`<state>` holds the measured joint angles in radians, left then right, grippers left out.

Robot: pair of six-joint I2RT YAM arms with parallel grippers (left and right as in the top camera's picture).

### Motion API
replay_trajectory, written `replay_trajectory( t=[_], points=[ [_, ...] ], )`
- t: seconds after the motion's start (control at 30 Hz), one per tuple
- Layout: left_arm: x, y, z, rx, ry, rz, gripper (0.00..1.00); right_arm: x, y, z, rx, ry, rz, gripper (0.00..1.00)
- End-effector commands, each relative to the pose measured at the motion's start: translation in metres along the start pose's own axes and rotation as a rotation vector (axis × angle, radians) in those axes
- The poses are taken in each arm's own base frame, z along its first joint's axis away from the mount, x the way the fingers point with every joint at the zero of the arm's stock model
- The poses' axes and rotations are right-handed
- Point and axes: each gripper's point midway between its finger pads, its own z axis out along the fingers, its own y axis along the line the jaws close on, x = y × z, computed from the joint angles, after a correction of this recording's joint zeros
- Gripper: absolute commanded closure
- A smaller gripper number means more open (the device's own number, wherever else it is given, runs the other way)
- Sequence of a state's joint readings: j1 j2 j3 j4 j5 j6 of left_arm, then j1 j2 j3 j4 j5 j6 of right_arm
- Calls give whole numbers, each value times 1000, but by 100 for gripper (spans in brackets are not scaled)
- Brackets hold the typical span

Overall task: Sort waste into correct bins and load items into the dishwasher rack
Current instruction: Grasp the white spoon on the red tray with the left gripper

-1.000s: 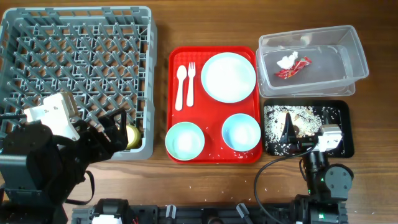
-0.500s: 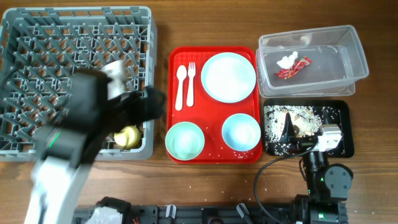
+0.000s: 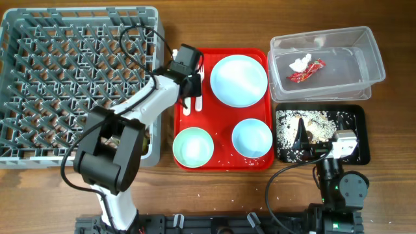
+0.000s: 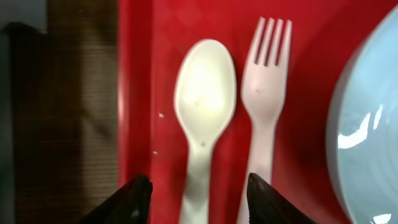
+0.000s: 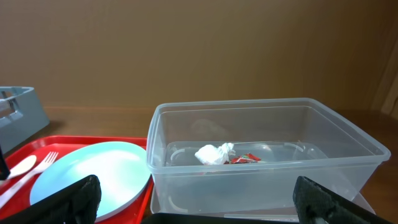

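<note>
Left gripper (image 4: 199,196): I have it low over the far-left part of the red serving tray (image 3: 221,162), fingers half open and closing, gripping nothing yet. In the wrist view its two dark tips flank the spoon handle, and one tip overlaps the fork handle.
White plastic spoon (image 4: 204,106): it lies flat on the tray's far-left part, bowl end pointing away from me, close to the tray's left rim.
White plastic fork (image 4: 264,112): just beside the spoon, on the side nearer the tray's middle, tines pointing away from me.
Pale blue plate (image 3: 239,79): on the tray's far-right part, just beside the fork.
Bowls: one (image 3: 193,146) sits in the tray's near-left corner and the other (image 3: 252,138) in its near-right corner. Both are upright and apart from each other.
Dishwasher rack (image 3: 39,39): on the table (image 3: 390,195) just left of the tray. My left arm crosses its near-right corner, and I cannot tell what lies under it.
Clear plastic tub (image 3: 364,71): just right of the tray, level with the plate. It holds the white tissue wad (image 3: 299,64) and the red wrapper (image 3: 309,73), which touch each other.
Black tray (image 3: 357,133): just right of the red tray, level with the bowls, with brownish scraps and rice crumbs (image 3: 286,130) spread across it.
Right gripper (image 3: 302,135): over the black tray, beside the red tray's near-right corner. Its fingers are spread wide with nothing between them.
</note>
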<state>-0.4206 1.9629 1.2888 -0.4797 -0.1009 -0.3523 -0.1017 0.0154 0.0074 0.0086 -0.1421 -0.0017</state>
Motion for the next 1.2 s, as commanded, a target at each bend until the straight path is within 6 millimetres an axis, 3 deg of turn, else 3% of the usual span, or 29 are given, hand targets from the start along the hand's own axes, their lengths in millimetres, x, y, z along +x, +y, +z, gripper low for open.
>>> replay_trajectory(
  t=[0.0,0.1,0.17,0.27,0.3,0.37,0.47,0.5,0.53,0.63,0.7,0.73,0.83,0.9,0.93,1.0,1.1,1.17],
  points=[
    [0,7,9,-22,2,-4,51,-2,2,0,-14,-9,2,0],
    [8,3,22,-25,21,11,51,-2,2,0,-14,-9,3,0],
    [17,5,32,-38,51,14,59,-2,2,0,-14,-9,3,0],
    [16,4,32,-34,49,14,82,-2,2,0,-14,-9,3,0],
    [14,4,27,-33,47,13,96,-2,2,0,-14,-9,2,0],
    [-3,1,-6,-21,21,10,96,-2,2,0,-14,-9,3,0],
    [-38,1,-86,25,-102,-13,91,-2,2,0,-14,-9,2,0],
    [-45,16,-119,5,-147,-30,89,-2,2,0,-14,-9,3,0],
    [-45,36,-132,-64,-164,-24,90,-2,2,0,-14,-9,2,0],
    [-44,109,-143,-343,-171,-84,95,-2,2,0,-14,-9,2,0],
    [-44,122,-141,-337,-155,-107,96,-2,2,0,-14,-9,2,0],
    [-42,102,-134,-207,-114,-30,92,-2,2,0,-14,-9,3,0],
    [-29,40,-129,87,-45,-30,54,-2,2,0,-14,-9,3,0],
    [-25,14,-120,116,-36,-80,50,-2,2,0,-14,-9,2,0],
    [-20,14,-109,66,-15,-257,56,-2,2,0,-14,-9,2,0],
    [-10,-3,-86,64,33,-534,57,-2,2,0,-14,-9,2,0],
    [-1,-30,-57,63,63,-887,36,-2,2,0,-14,-9,2,0],
    [3,-27,-40,-1,37,-1134,32,-2,2,0,-14,-9,2,0]
  ],
)
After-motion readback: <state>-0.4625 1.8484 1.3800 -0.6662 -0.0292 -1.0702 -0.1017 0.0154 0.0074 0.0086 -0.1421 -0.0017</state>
